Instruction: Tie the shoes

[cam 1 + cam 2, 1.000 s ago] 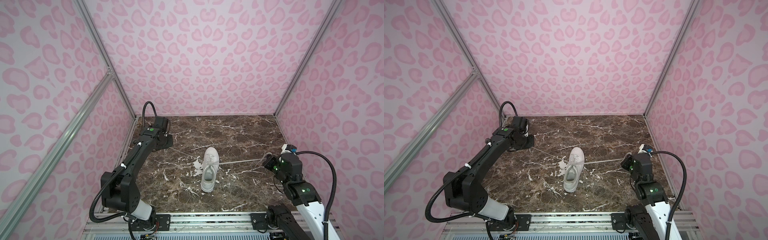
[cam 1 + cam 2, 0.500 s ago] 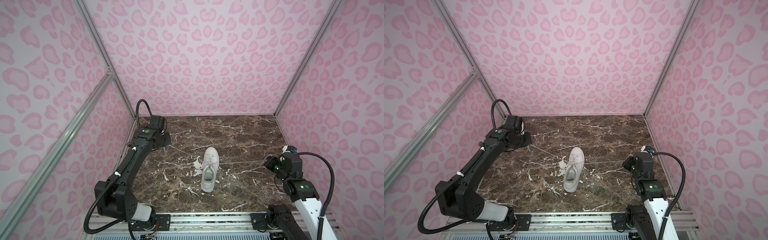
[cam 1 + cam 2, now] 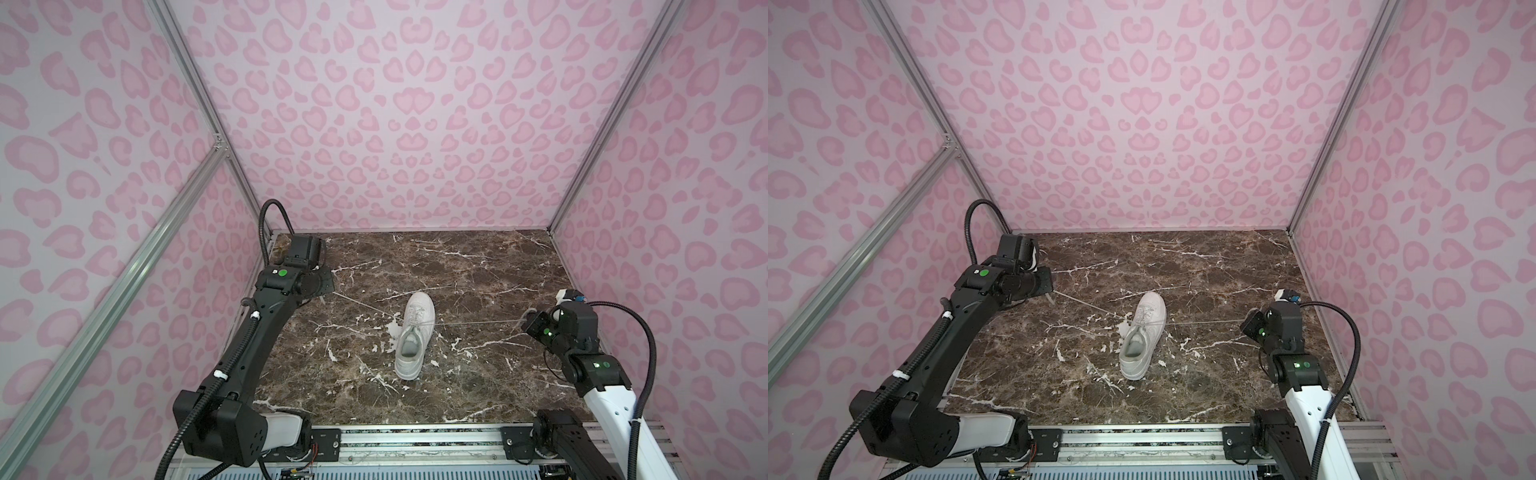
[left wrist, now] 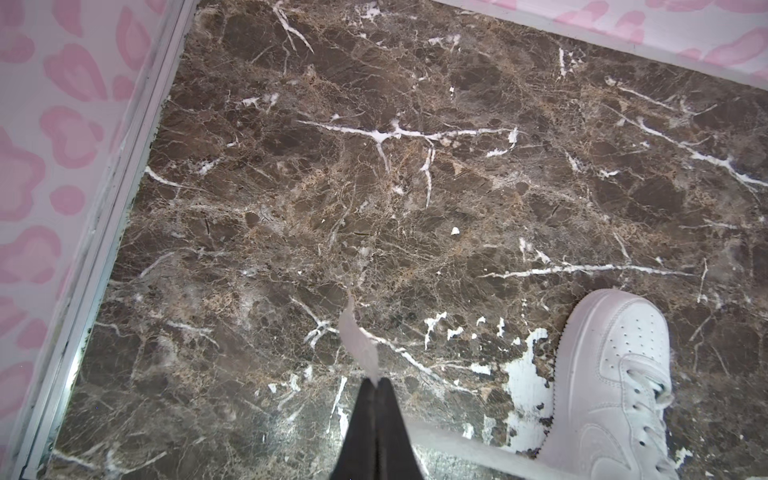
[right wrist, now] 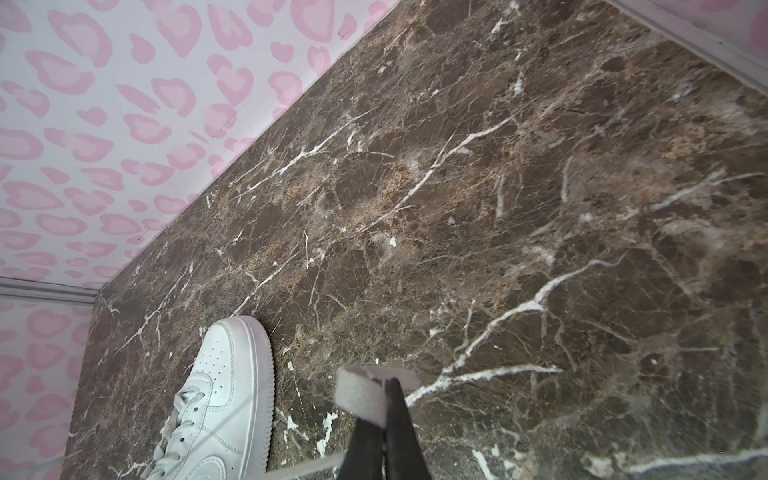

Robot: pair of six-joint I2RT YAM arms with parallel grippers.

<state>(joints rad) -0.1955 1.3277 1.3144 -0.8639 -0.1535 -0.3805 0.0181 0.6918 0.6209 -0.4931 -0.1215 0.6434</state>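
White leather from toe to sole: sneaker (image 3: 413,336) (image 3: 1144,334) upright on its sole near the middle of the brown marble top (image 3: 478,266), set slightly toward 6 o'clock in both top views. Toe toward 12 o'clock, leaning barely to 1; heel and open collar toward 6, with grey-white lining visible inside. Laces meeting over the upper eyelets, too small there to tell whether knotted.

Left-hand lace (image 3: 361,303) (image 3: 1084,303) pulled out in a straight line from the eyelets toward 10 o'clock, ending at the left gripper (image 3: 329,290) (image 3: 1048,293) near the 10 o'clock corner of the top. In the left wrist view, black fingers (image 4: 361,415) pressed flat together with no gap, pinching that lace. Short flat tail (image 4: 357,340) sticking out beyond the tips, the sneaker (image 4: 615,374) off to one side.

Right-hand lace (image 3: 478,323) (image 3: 1204,322) drawn taut toward 3 o'clock, nearly level across the marble, ending at the right gripper (image 3: 528,322) (image 3: 1246,324) close to the 3 o'clock edge. In the right wrist view, much the same: fingers (image 5: 401,424) clamped tight on the lace. Folded white stub (image 5: 361,390) bulging past the tips, the rest trailing back toward the sneaker (image 5: 224,395).

Both grippers well apart from the shoe, on opposite sides of it. Pink heart-spotted walls (image 3: 395,124) at 9, 12 and 3 o'clock.
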